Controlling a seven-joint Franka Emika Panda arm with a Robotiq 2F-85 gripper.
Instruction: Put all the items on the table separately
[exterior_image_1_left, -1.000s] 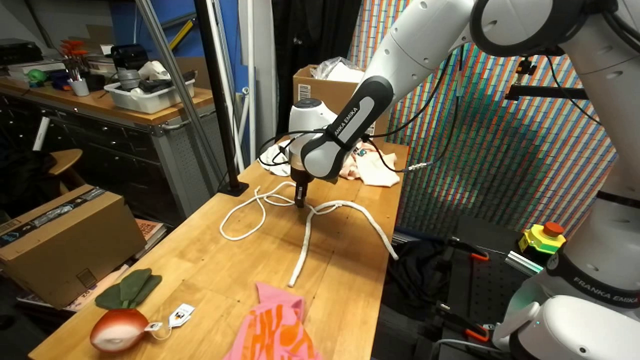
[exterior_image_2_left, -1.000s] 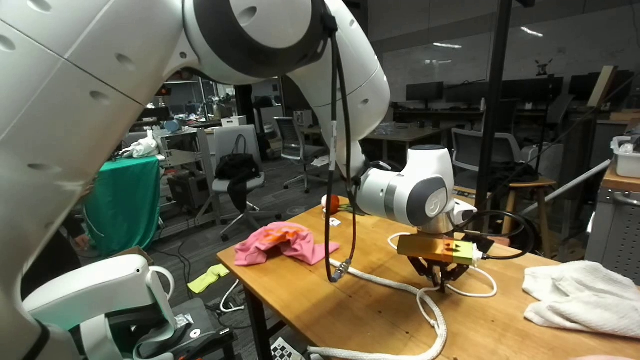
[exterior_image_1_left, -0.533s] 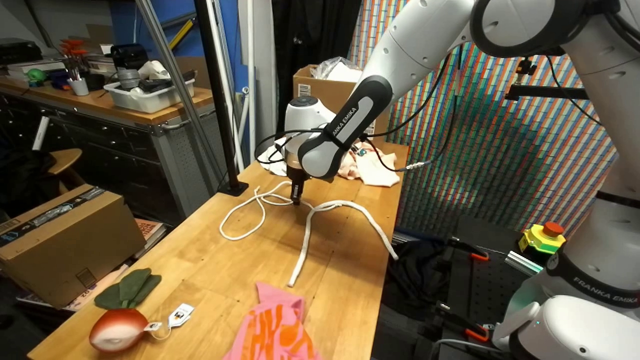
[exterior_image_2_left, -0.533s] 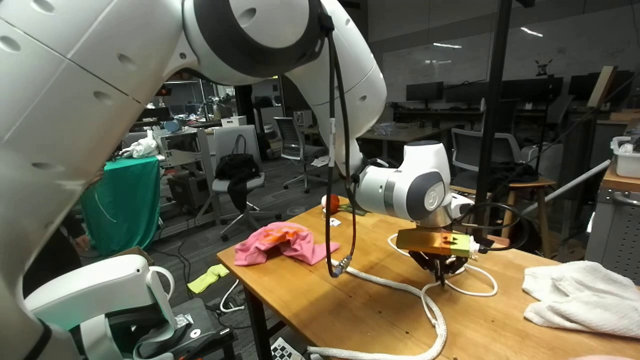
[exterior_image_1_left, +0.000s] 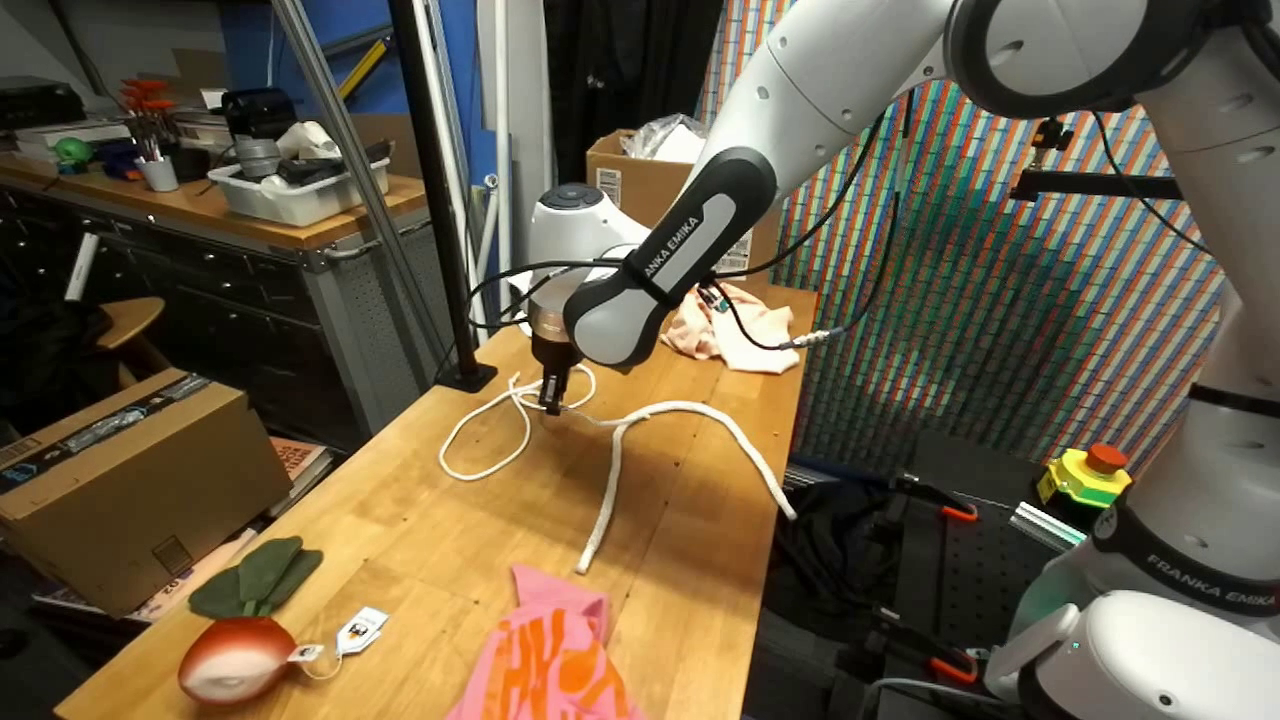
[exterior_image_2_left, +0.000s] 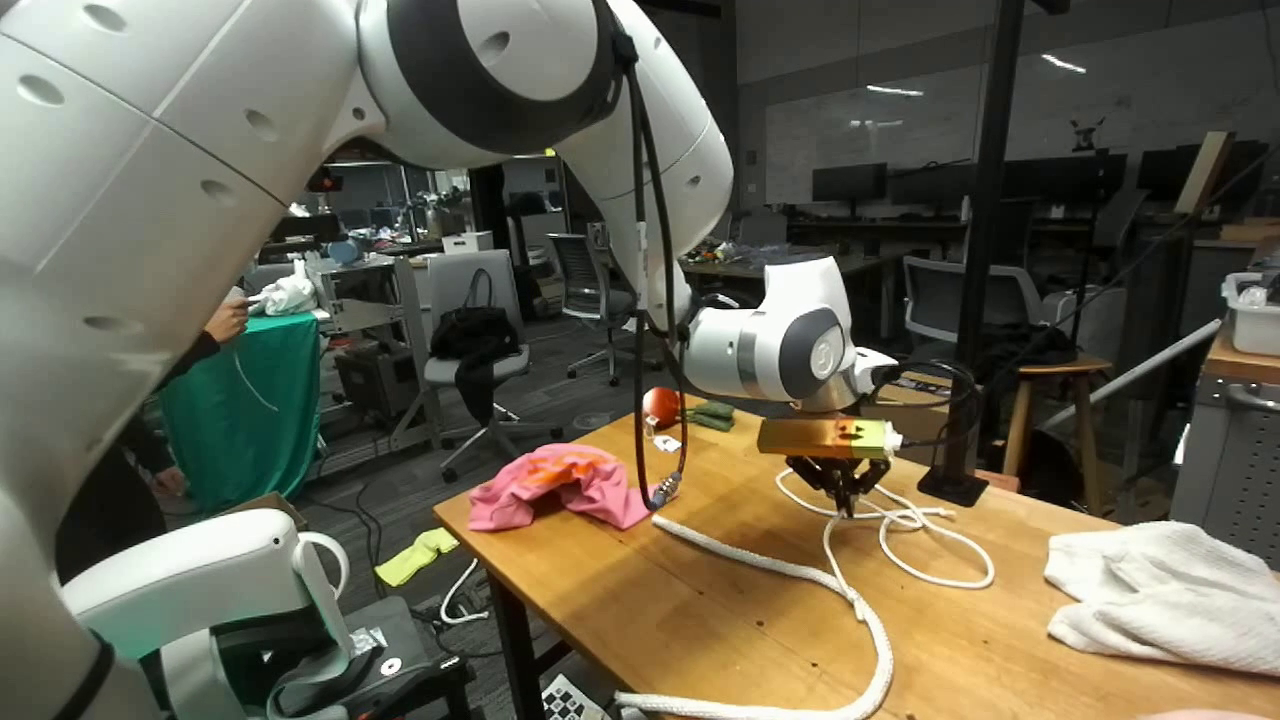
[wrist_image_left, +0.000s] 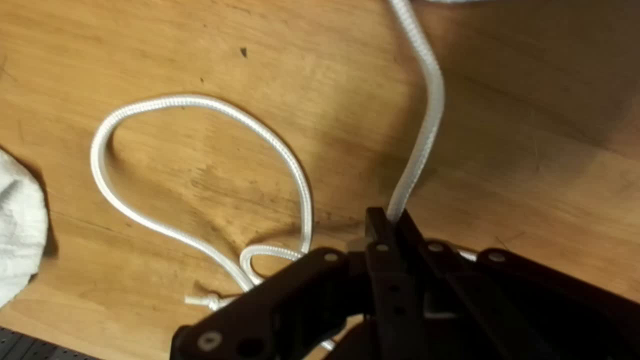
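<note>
My gripper (exterior_image_1_left: 551, 406) is shut on a thin white rope (exterior_image_1_left: 527, 432), a little above the wooden table. It also shows in another exterior view (exterior_image_2_left: 845, 510). In the wrist view, the rope (wrist_image_left: 432, 100) runs up from between the fingertips (wrist_image_left: 392, 216), and a loose loop lies beside them. The held strand reaches a thick white rope (exterior_image_2_left: 880, 645), which lies curved on the table; I cannot tell whether they are tied or only crossing. A pink cloth (exterior_image_1_left: 550, 650), a red-white onion toy (exterior_image_1_left: 238, 660) with green leaves, a peach cloth (exterior_image_1_left: 740, 330) and a white cloth (exterior_image_2_left: 1170, 600) lie apart.
A black pole base (exterior_image_1_left: 467, 378) stands at the table edge near the rope loop. A cardboard box (exterior_image_1_left: 680, 180) stands behind the far end of the table (exterior_image_1_left: 400, 540). The arm's cable hangs over the pink cloth in an exterior view.
My gripper has moved away from the thick rope toward the pole base, carrying the held thin rope. The strand between gripper and thick rope is now straighter. The cloths and onion toy have not moved.
</note>
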